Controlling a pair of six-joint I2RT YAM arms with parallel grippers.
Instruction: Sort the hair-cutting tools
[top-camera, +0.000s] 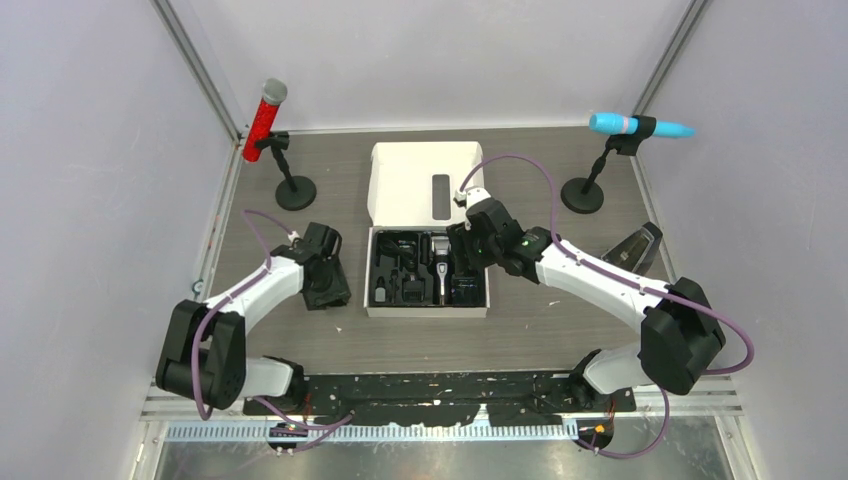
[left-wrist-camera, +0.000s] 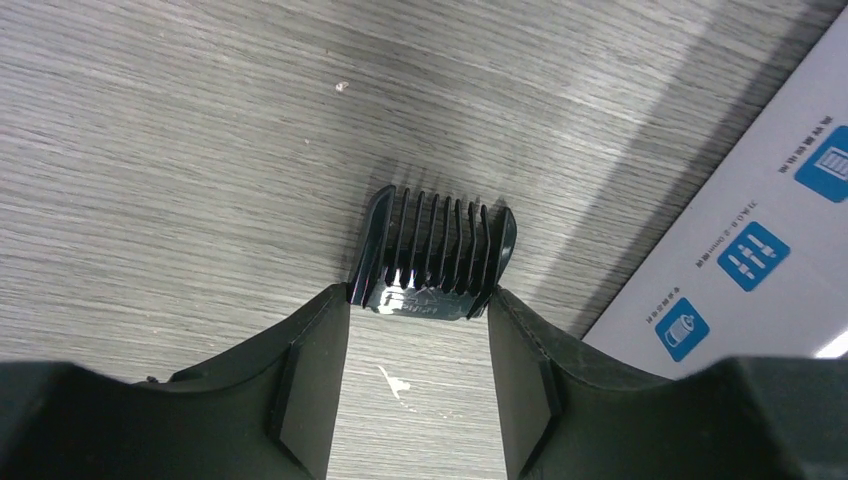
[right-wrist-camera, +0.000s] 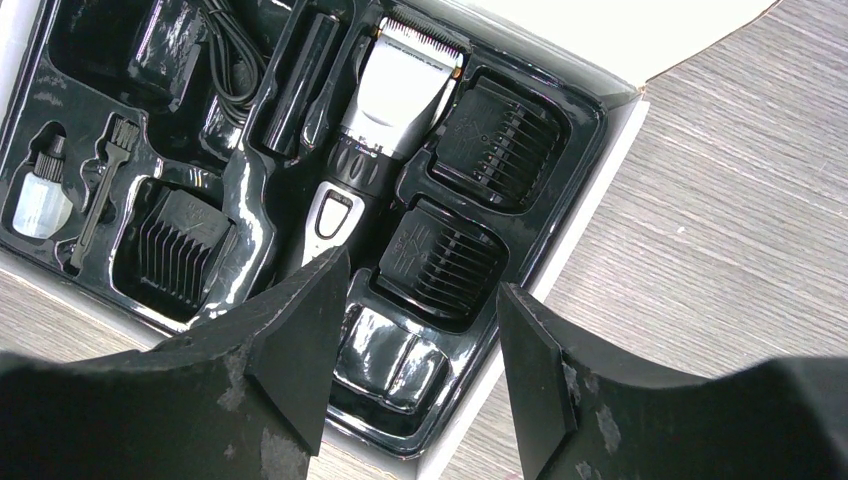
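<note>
One comb (left-wrist-camera: 430, 255) is pinched left of the box (left-wrist-camera: 745, 170) by the left gripper (left-wrist-camera: 420, 300); the right gripper (right-wrist-camera: 422, 278) is open. The clipper (right-wrist-camera: 385, 100) and other combs (right-wrist-camera: 500, 135) are left inside.

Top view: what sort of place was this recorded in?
Probably a robot test booth in a lab: plain white walls on metal posts close in a wood-grain table, and a red microphone and a blue microphone stand at its back corners.

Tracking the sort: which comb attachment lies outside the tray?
The comb on the table, flanked by the left end effector; three others sit in tray pockets.
</note>
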